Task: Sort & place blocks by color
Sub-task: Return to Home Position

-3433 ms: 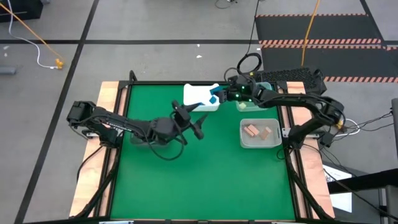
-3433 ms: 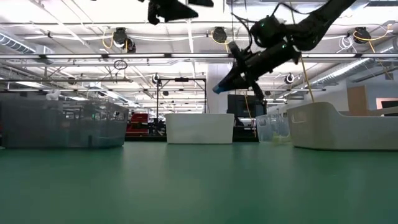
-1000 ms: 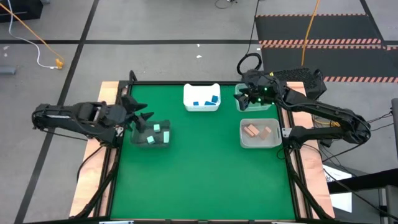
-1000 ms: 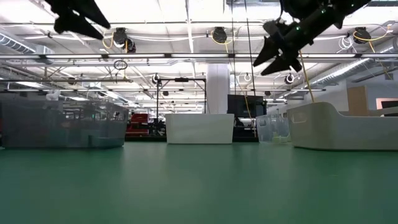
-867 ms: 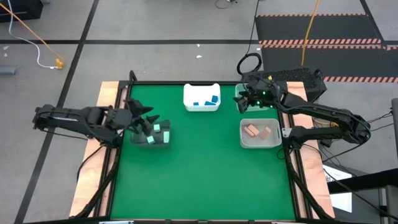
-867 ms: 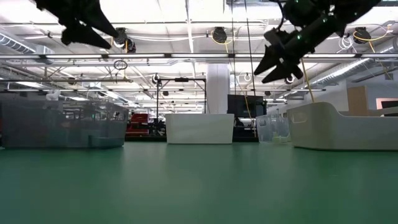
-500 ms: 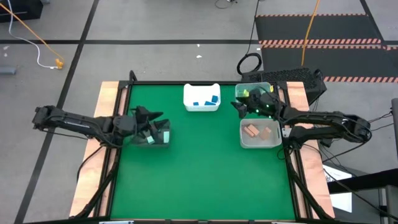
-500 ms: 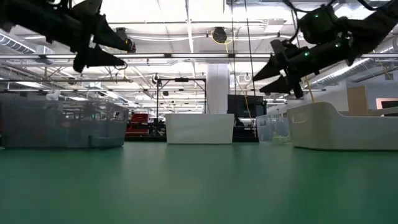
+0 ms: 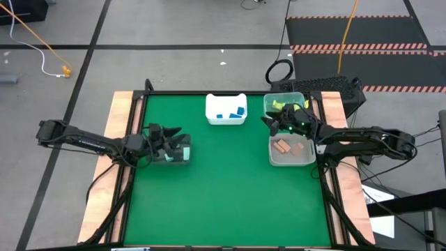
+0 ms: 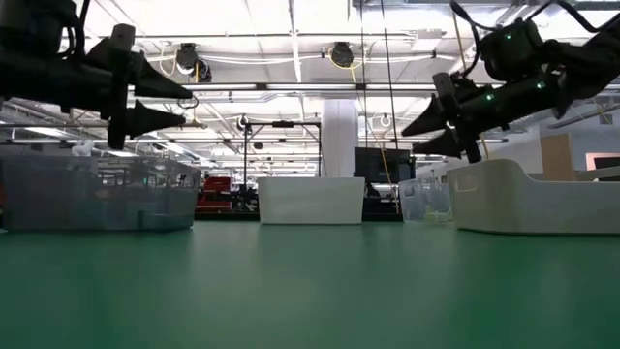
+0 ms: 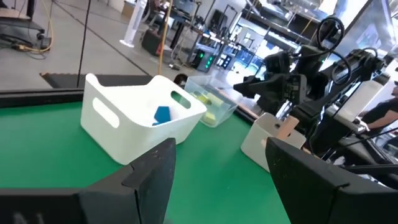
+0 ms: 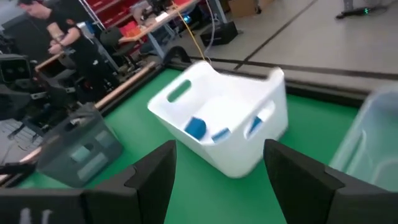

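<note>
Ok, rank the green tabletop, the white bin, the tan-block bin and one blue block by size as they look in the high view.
1. green tabletop
2. white bin and tan-block bin: they look about alike, so I won't rank them
3. blue block

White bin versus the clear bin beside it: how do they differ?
The white bin is opaque; the clear bin is see-through. The white bin holds blue blocks; the clear bin holds yellow blocks. The right gripper hangs by the clear bin's corner; none is over the white bin. Both sit at the green table's far edge.
</note>
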You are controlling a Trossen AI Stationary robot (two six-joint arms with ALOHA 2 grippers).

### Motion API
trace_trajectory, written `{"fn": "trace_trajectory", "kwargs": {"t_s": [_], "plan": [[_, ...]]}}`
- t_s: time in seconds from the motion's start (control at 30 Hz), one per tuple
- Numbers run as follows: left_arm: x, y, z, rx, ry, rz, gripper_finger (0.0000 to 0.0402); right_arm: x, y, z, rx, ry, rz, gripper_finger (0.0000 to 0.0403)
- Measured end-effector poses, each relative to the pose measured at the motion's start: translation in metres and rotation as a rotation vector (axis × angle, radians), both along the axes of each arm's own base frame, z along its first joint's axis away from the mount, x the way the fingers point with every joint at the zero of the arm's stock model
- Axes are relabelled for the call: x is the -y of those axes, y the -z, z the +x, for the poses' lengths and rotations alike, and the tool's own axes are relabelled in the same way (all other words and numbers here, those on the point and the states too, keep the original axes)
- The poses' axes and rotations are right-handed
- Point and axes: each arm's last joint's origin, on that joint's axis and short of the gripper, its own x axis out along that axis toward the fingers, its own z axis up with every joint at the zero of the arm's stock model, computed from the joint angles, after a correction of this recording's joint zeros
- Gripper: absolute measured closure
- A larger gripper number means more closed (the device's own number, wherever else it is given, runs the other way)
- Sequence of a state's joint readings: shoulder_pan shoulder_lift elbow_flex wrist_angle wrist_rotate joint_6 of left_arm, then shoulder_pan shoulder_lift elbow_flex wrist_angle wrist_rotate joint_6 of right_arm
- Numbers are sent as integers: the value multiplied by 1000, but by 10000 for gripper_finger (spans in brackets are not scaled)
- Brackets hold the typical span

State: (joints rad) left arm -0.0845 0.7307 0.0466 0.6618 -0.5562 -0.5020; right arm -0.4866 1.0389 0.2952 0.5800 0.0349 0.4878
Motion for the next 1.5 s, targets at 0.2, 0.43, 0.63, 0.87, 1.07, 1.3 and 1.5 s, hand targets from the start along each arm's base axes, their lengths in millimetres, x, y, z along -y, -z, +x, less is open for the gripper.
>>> {"fn": "trace_trajectory", "kwargs": {"t_s": [0.2,0.43,0.63,0.87,1.07,1.3,1.5], "plan": [[0,7,-3,-16,-1,-12,151,-4,18,-10,2,46,79,170],[0,19,-5,-124,1,26,151,-9,31,-22,84,118,105,170],[0,24,-6,-177,2,25,151,-11,35,-26,97,139,118,170],[0,24,-6,-235,14,137,151,-11,37,-27,123,151,171,170],[0,24,-6,-244,16,154,151,-11,37,-27,148,164,220,170],[0,24,-6,-245,16,157,151,-11,37,-27,147,163,218,170],[0,24,-6,-245,16,156,151,-11,37,-27,147,162,218,170]]}}
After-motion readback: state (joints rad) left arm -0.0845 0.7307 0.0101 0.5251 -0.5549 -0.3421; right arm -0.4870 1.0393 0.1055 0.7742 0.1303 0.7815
